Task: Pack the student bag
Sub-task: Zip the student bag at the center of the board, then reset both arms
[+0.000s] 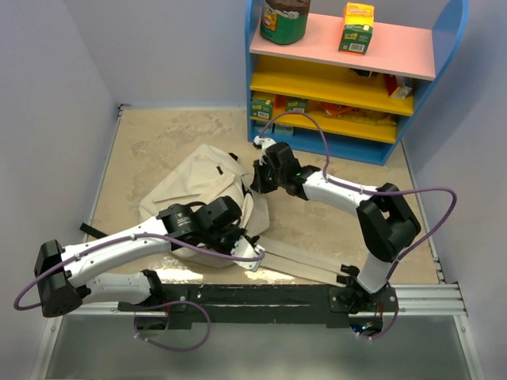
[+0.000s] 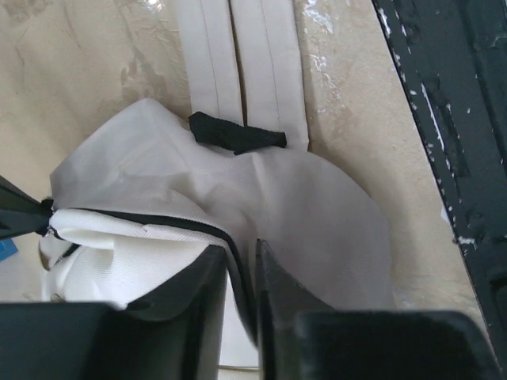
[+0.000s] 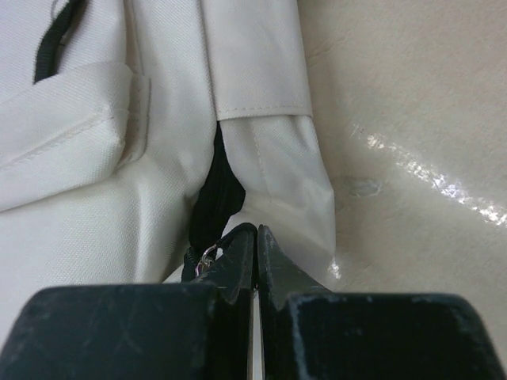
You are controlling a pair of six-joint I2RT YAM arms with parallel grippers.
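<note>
The student bag (image 1: 202,186) is a soft beige canvas backpack lying at the centre left of the table. Its long flat straps (image 1: 305,265) run to the near right and end in a black buckle (image 1: 346,274). My left gripper (image 1: 238,231) is at the bag's near side. In the left wrist view the left gripper (image 2: 242,265) is shut on the bag's opening edge with its black zip line (image 2: 158,220). My right gripper (image 1: 259,179) is at the bag's right side. In the right wrist view the right gripper (image 3: 256,237) is shut on the bag's dark zip edge (image 3: 215,194), beside a metal zip ring (image 3: 207,254).
A shelf unit (image 1: 455,47) with blue sides stands at the back right, with a dark green jar (image 1: 283,20) and a yellow-green box (image 1: 356,28) on its pink top shelf. A black rail (image 1: 269,297) runs along the near edge. A scrap of blue (image 2: 6,249) shows at the left wrist view's left edge.
</note>
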